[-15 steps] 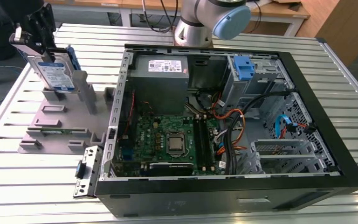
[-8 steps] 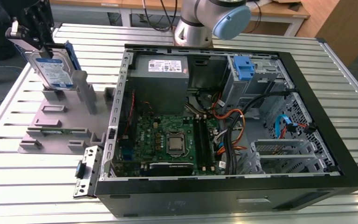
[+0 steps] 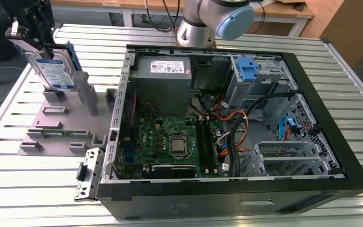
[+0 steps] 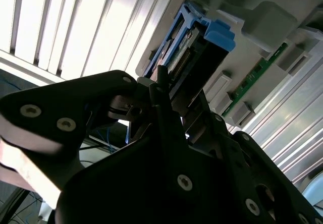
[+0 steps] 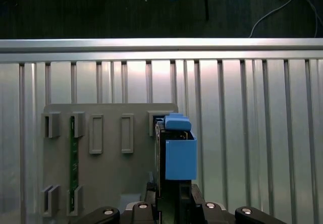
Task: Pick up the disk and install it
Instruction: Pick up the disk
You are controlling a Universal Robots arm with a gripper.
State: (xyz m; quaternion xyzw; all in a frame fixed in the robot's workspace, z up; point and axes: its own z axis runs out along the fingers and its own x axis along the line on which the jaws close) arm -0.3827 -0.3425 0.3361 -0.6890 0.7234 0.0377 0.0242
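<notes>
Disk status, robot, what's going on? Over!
Gripper shut on the disk. Disk upright at the grey holder, not yet in the computer case. Nothing seen in the way.

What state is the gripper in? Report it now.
Gripper: closed on the disk, which it holds by the top edge, upright at the grey holder.
</notes>
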